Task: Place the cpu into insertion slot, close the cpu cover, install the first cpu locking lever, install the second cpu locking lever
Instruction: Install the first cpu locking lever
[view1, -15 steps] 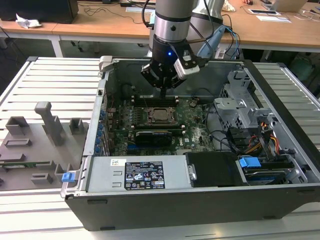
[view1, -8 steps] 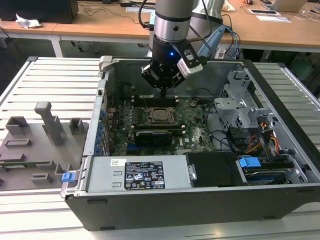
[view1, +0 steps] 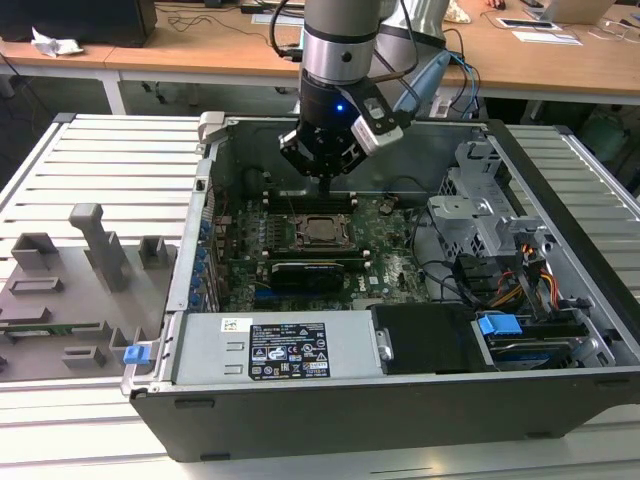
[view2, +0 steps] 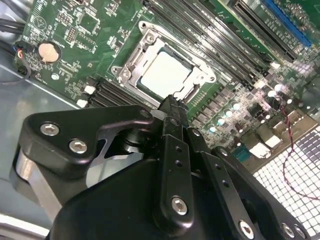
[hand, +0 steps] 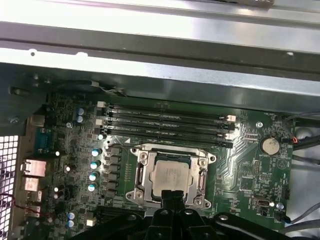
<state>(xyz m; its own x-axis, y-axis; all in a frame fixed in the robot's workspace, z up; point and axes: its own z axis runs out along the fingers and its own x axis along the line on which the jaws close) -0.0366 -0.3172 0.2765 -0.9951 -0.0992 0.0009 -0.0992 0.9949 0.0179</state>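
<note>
So, your gripper is hanging just over the cpu, fingers pinched together on nothing. The cpu cover is lying flat around it.

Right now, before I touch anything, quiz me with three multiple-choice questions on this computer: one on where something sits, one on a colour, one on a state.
1. Where is the cpu?
A on the drive cage
B mid-board, inside the frame of the cover
C on the grey tray outside the case

2. What colour is the board?
A blue
B red
C green

3. How does the cover lie?
A flat over the cpu
B tilted up on its hinge
C off, on the case floor

Answers:
1 B, its silver face shows through the cover's opening in both wrist views.
2 C, green shows all around the memory slots.
3 A, the frame sits level around the chip, and the shut claw hangs near it, holding nothing.
</note>
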